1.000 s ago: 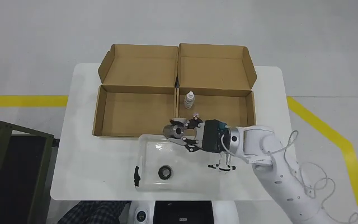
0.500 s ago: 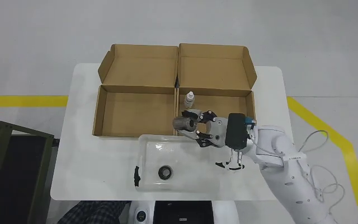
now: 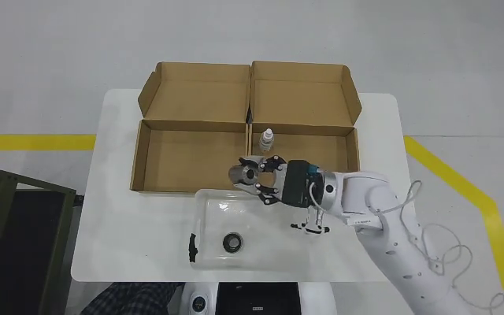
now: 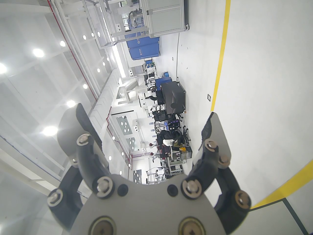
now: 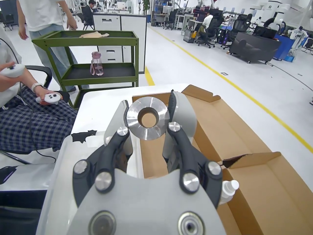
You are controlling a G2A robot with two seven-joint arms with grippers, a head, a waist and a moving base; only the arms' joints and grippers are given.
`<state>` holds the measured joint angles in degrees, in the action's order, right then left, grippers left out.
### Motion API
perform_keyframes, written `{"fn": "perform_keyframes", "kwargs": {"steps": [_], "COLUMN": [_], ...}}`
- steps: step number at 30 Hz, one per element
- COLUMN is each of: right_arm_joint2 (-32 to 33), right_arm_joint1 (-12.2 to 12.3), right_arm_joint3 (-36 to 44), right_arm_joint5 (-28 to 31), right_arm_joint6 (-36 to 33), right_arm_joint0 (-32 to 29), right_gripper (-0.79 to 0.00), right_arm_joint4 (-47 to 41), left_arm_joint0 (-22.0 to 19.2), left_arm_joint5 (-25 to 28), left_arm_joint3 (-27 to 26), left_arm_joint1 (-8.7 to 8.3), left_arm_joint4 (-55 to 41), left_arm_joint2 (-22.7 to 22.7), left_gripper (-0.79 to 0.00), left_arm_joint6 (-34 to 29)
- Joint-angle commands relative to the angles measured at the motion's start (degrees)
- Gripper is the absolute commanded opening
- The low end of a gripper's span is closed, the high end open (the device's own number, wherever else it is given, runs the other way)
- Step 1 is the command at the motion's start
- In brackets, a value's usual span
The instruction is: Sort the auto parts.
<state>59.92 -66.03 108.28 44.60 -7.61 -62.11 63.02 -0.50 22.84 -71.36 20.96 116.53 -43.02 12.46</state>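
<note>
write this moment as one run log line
right gripper: shut on metal ring, over left box's near edge | left gripper: open, empty | clear tray: black ring inside | bottle: in right box

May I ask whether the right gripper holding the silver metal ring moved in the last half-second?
Yes: the right gripper and ring shifted away from the white bottle, toward the left cardboard box.

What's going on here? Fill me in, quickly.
The robot is sorting parts. Its right claw is shut on a metal ring, held above the near edge of the left cardboard box, beside the clear tray. A black ring lies in the tray, and a small white bottle stands in the right box. The left claw is open and empty, pointing out into the room.
</note>
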Motion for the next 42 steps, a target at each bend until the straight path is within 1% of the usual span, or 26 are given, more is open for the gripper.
{"fn": "perform_keyframes", "kwargs": {"steps": [1,9,20,26,34,42], "right_arm_joint2": [-1.80,-7.92,-11.70,-14.03,-17.46,-20.99], "right_arm_joint1": [-0.36,-2.03,-3.54,-4.86,-7.21,-9.81], "right_arm_joint3": [-0.71,-4.97,-8.87,-12.85,-18.68,-25.39], "right_arm_joint5": [-1.04,-5.10,-10.31,-13.10,-16.97,-19.41], "right_arm_joint6": [-0.59,-2.70,-8.58,-11.82,-15.25,-17.02], "right_arm_joint0": [1.22,6.30,10.36,13.83,19.02,23.29], "right_gripper": [-0.785,-0.785,-0.785,-0.785,-0.785,-0.785], "right_arm_joint4": [1.33,5.03,9.33,9.78,8.80,7.70], "left_arm_joint0": [0.00,0.00,0.00,0.00,0.00,0.00], "left_arm_joint5": [0.00,0.00,0.00,0.00,0.00,0.00], "left_arm_joint3": [0.00,0.00,0.00,0.00,0.00,0.00], "left_arm_joint1": [0.00,0.00,0.00,0.00,0.00,0.00], "left_arm_joint4": [0.00,0.00,0.00,0.00,0.00,0.00], "left_arm_joint2": [0.00,0.00,0.00,0.00,0.00,0.00], "left_gripper": [0.000,0.000,0.000,0.000,0.000,0.000], "left_arm_joint6": [0.00,0.00,0.00,0.00,0.00,0.00]}}
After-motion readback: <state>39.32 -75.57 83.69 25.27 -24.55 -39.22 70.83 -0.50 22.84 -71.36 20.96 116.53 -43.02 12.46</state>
